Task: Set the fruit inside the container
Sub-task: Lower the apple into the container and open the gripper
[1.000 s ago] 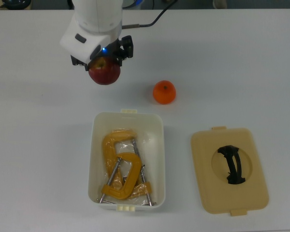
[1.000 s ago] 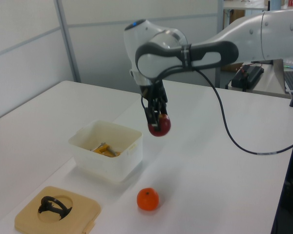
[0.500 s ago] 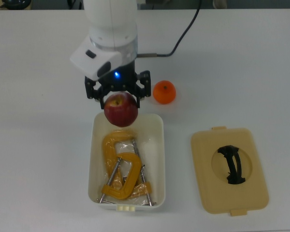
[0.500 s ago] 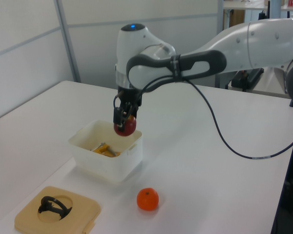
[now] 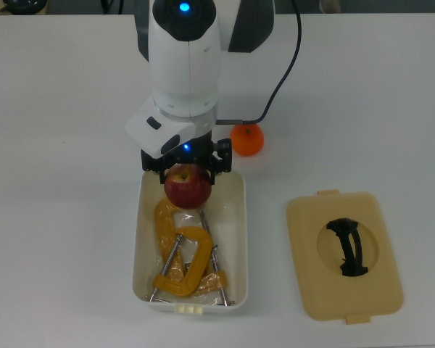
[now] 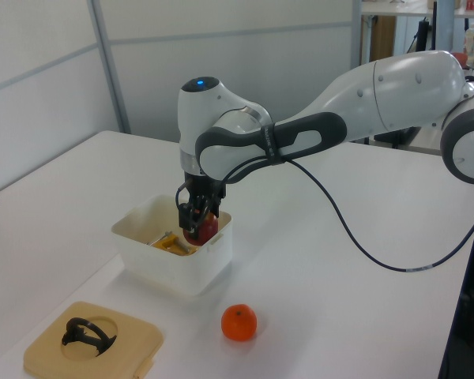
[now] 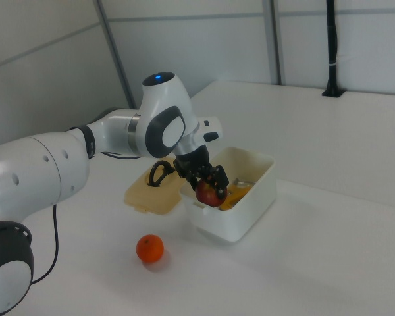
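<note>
The pincer (image 5: 188, 176) is clamped on the dark red apple (image 5: 188, 187), holding it over the upper end of the white container (image 5: 239, 239) near the centre of the top view. In the left view the apple (image 6: 201, 228) sits level with the container's rim (image 6: 154, 264), at its far right corner. In the right view the apple (image 7: 209, 193) is just inside the near left edge of the container (image 7: 243, 217).

2 yellow C-clamps (image 5: 181, 261) lie in the container's lower half in the top view, below the apple.

The orange (image 5: 246, 139) rests on the white surface (image 5: 58, 217) just above and right of the container in the top view, apart from it.

The beige lid (image 5: 344, 255) with its black handle (image 5: 346, 246) lies flat at the lower right of the top view, beside the container.
</note>
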Action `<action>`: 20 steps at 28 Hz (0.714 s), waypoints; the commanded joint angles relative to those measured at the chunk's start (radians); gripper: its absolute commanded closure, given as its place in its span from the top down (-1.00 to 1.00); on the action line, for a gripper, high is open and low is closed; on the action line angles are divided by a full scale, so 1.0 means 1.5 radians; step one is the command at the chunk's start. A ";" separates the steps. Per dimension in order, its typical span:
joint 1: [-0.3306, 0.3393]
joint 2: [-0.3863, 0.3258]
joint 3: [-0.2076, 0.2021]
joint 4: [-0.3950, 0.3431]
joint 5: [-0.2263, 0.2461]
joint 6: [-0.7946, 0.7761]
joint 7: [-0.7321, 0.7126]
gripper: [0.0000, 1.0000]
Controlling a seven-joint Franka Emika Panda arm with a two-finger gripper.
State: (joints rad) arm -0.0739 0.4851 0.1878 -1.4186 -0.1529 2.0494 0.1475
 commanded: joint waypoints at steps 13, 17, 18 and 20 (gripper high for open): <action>0.000 -0.081 0.013 0.001 0.001 -0.196 -0.036 1.00; 0.000 -0.076 0.046 -0.002 0.000 -0.320 -0.126 1.00; 0.001 -0.074 0.048 -0.003 0.000 -0.333 -0.134 1.00; 0.002 -0.070 0.064 -0.016 0.000 -0.354 -0.139 1.00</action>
State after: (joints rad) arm -0.0728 0.3786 0.2486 -1.4025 -0.1527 1.5891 0.0038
